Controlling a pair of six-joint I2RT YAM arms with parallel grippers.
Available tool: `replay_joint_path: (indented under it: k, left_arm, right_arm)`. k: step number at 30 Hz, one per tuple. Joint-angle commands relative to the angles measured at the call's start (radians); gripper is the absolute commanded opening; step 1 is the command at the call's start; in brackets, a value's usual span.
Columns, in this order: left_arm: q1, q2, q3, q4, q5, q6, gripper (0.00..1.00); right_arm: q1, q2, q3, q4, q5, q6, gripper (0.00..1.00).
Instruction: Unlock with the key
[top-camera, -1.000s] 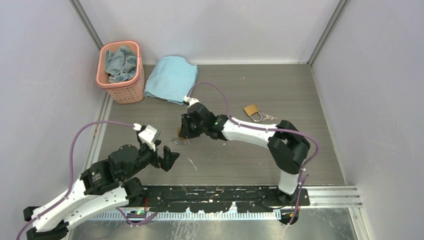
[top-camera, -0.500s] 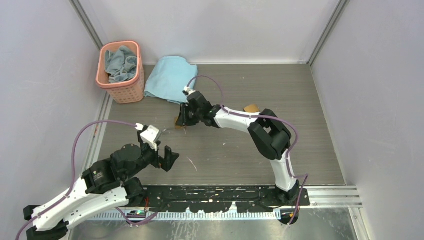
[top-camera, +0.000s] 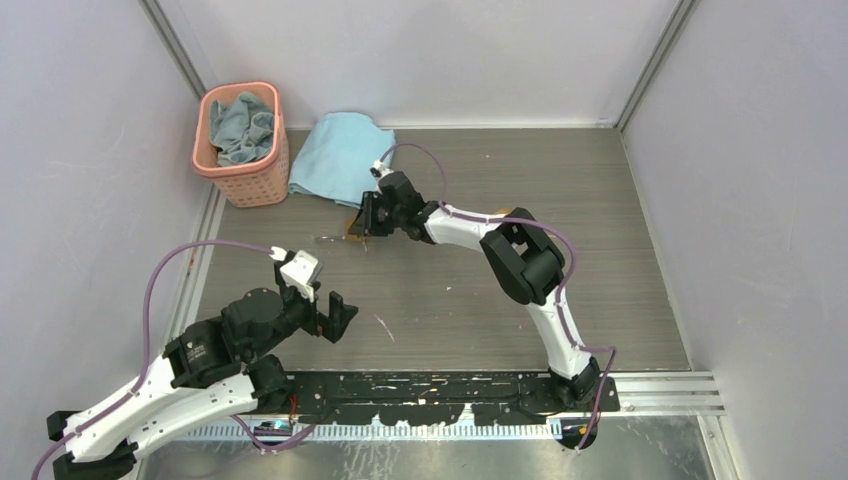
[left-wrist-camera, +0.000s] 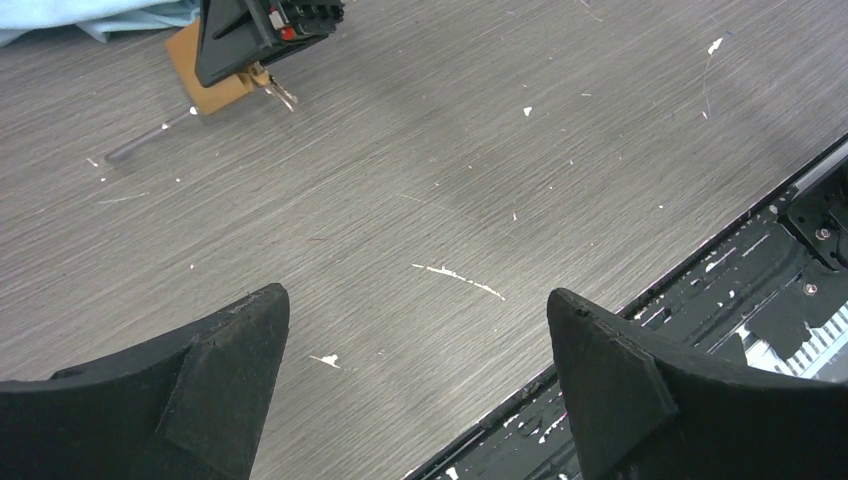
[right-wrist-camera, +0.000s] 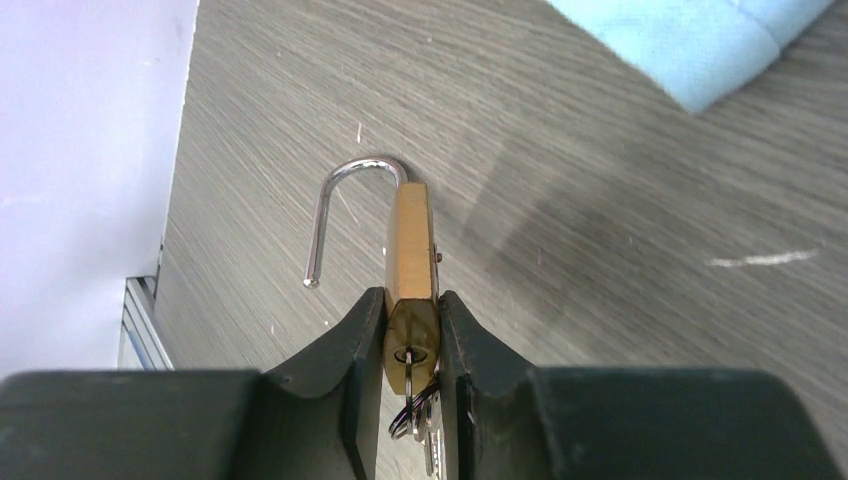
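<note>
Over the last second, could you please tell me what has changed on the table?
The right gripper carried the open padlock farther from the robot, toward the blue cloth, its grip unchanged. The left gripper stayed open and still.

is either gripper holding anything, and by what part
The right gripper pinches the brass padlock by the keyhole end of its body, shackle open. The left gripper is open and empty.

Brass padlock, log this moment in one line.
brass padlock: steel shackle open | keys: dangling at keyhole | right jaws: shut on padlock | left jaws: open, empty
</note>
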Motion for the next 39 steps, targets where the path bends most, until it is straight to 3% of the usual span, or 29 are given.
replay_joint_path:
  k: [1, 9, 18, 28, 39]
  left_arm:
    - [-0.004, 0.0, 0.001, 0.017, -0.025, -0.003, 1.0]
    - [-0.003, -0.001, 0.003, 0.013, -0.034, -0.005, 1.0]
    - [-0.002, 0.001, 0.004, 0.009, -0.044, -0.009, 1.0]
    - [0.005, 0.013, 0.025, -0.012, -0.068, -0.04, 1.0]
    - [0.015, 0.084, 0.102, -0.129, -0.124, -0.161, 1.0]
  right_arm:
    - [-0.015, 0.044, 0.094, 0.079, -0.009, 0.021, 0.08]
    - [-0.049, 0.11, 0.155, 0.077, -0.03, 0.017, 0.39]
    - [-0.084, 0.081, 0.144, 0.037, -0.012, -0.028, 0.66]
    - [-0.141, -0.114, 0.073, -0.112, 0.081, -0.179, 0.82]
    - [-0.144, -0.389, -0.108, -0.351, 0.464, -0.316, 0.96]
